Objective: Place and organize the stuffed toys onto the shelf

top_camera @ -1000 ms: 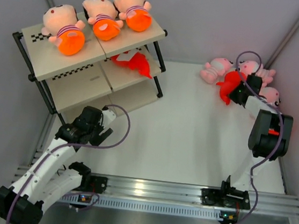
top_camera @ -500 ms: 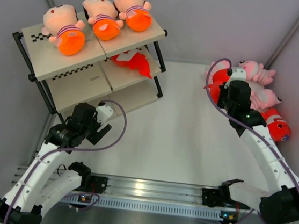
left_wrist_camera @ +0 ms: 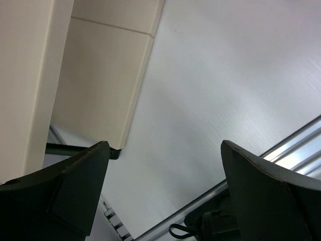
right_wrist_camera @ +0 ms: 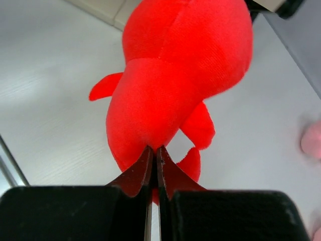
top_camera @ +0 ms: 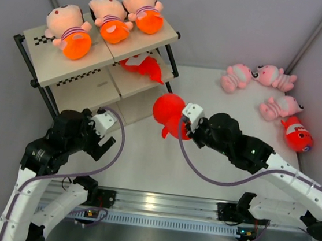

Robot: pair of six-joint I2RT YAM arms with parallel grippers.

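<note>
My right gripper (top_camera: 184, 127) is shut on a red fish plush (top_camera: 169, 112) and holds it above the table just right of the shelf (top_camera: 87, 74). In the right wrist view the jaws pinch the red fish plush (right_wrist_camera: 175, 85) at its tail end. A second red fish plush (top_camera: 143, 66) lies on the shelf's middle tier. A third fish plush (top_camera: 297, 133) lies at the far right. Three pink striped plush (top_camera: 236, 77) (top_camera: 275, 77) (top_camera: 281, 106) lie at the back right. My left gripper (top_camera: 102, 134) is open and empty, low in front of the shelf.
Three larger peach dolls with orange bottoms (top_camera: 71, 32) lie on the shelf's top tier. The shelf's lower board (left_wrist_camera: 100, 75) shows in the left wrist view. A grey wall closes the right side near the pink plush. A metal rail (top_camera: 169, 203) runs along the near edge.
My right arm has swung from the back right pile leftward, carrying a red fish plush to the middle near the shelf. My left arm has moved up a little.
</note>
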